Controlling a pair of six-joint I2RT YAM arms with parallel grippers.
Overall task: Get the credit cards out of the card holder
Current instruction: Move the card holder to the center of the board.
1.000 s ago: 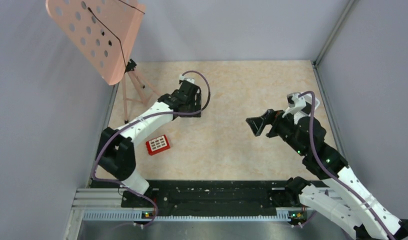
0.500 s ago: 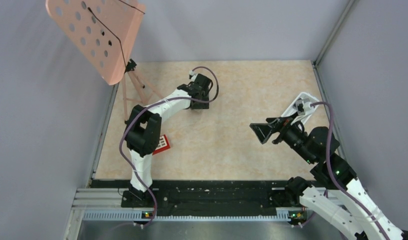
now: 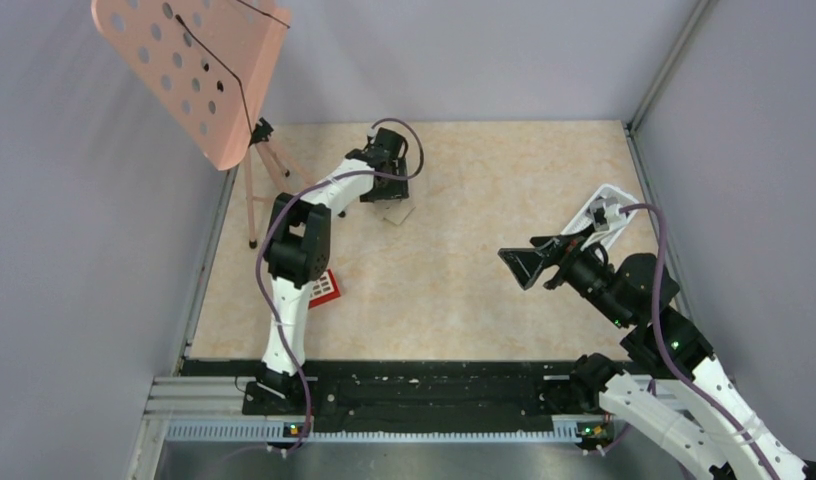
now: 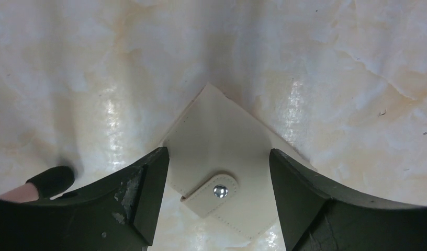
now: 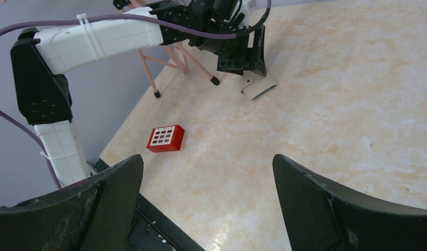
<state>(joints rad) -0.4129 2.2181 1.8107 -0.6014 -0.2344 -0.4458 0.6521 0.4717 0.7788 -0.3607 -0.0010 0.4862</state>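
The card holder (image 4: 222, 151) lies closed on the table, cream-tan outer face up, its strap fastened with a metal snap (image 4: 218, 191). It also shows in the top view (image 3: 397, 213) and in the right wrist view (image 5: 257, 88). My left gripper (image 4: 217, 155) is open just above it, one finger on each side, not touching it. In the top view the left gripper (image 3: 387, 190) is at the holder's far edge. No credit cards show; they are hidden or out of view. My right gripper (image 3: 519, 262) is open and empty, raised over the table's right half (image 5: 207, 159).
A red-and-white small object (image 3: 326, 288) lies near the left arm's elbow, also seen in the right wrist view (image 5: 166, 138). A pink perforated board (image 3: 189, 70) on a tripod (image 3: 267, 175) stands at the back left. A white object (image 3: 606, 203) lies by the right wall.
My left arm has reached farther back and the gripper moved off the card holder, which now shows beside it. My right arm drew back to the right, then stayed still.
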